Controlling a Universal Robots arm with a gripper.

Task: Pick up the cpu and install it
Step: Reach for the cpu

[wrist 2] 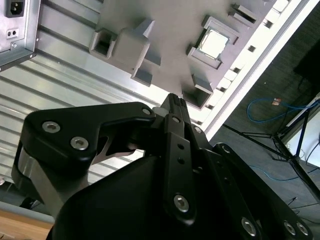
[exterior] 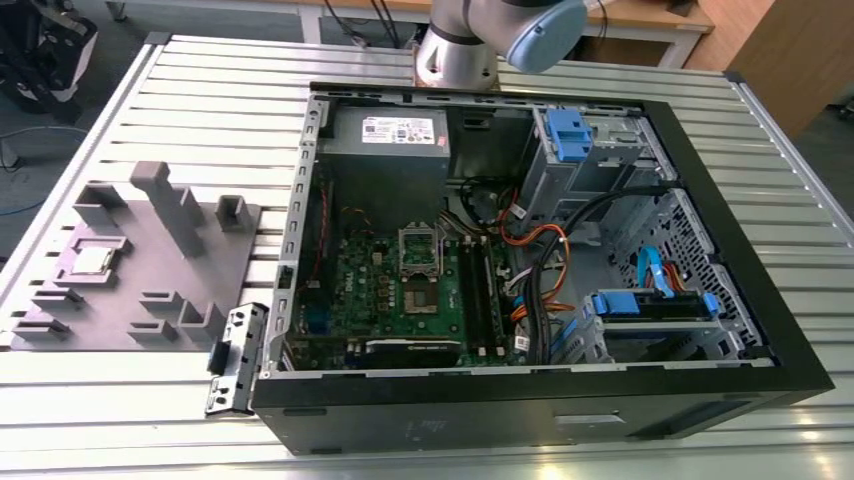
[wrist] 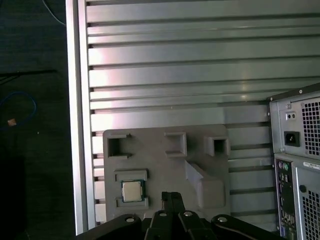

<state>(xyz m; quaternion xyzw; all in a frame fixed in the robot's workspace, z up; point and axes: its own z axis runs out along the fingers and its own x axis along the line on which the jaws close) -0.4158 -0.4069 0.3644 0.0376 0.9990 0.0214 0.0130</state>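
- Cpu (wrist: 132, 190) lies in a recess of the grey holder (wrist: 155, 175), below the tool (wrist: 170, 196) and beside its tips.
- Tool is pinched closed, holding nothing.
- Approach stage, I judge; grasping calls for opening and centring overhead.

the exterior view's top edge cuts off the arm (exterior: 467, 55), and in the first wrist view the gripper (wrist 2: 173, 100) hides part of the grey tray (wrist 2: 170, 35).

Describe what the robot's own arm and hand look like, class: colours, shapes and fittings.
In the exterior view the arm is a rounded silver-grey tube with a pale blue joint cap. In the second wrist view the hand is matte black, built of flat angular linked plates dotted with round silver screws.
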